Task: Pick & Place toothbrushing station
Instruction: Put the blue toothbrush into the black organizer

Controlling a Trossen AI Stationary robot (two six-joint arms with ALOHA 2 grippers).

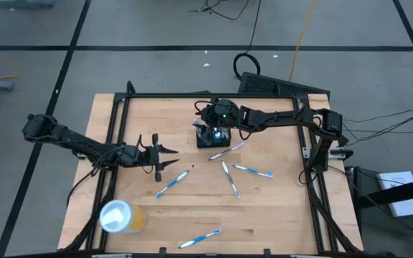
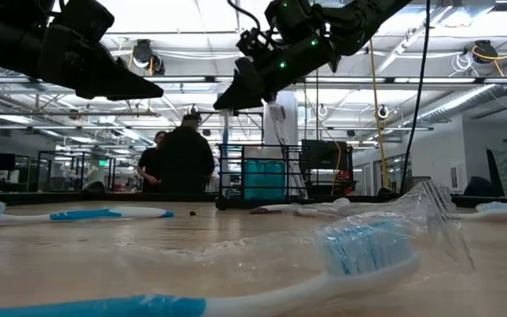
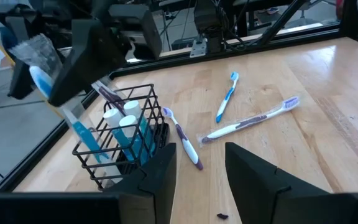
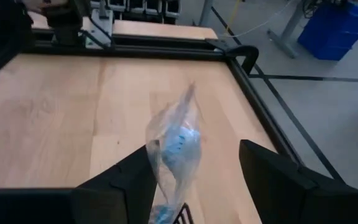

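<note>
Right gripper: hanging just over the small black wire-mesh rectangular holder, fingers standing wide apart, not clamped on anything. Between those fingers, a blue toothbrush in clear plastic wrap, upright, its wrapped head just beside one finger and apart from the other; cannot tell if really touching. Handle of this brush down in one compartment of the holder. In the same holder also three white-capped tubes, upright, side by side.

Holder on the light wooden table, toward 12 o'clock from the table's middle, near the far edge.

From the holder outward: at 4 o'clock, just beside it, a purple-and-white toothbrush. Farther toward 5 o'clock, a white toothbrush and a blue-and-white toothbrush, close to each other. At 7 o'clock, another blue-and-white toothbrush. Well apart, near the front edge at 6 o'clock, one more blue toothbrush.

Left gripper: at 9 o'clock from the table's middle, fingers apart with nothing between them, pointing toward the holder.

Near the front left corner, at 8 o'clock, a yellow cup with white lid.

Behind the table, in the room, a person in dark clothes.
</note>
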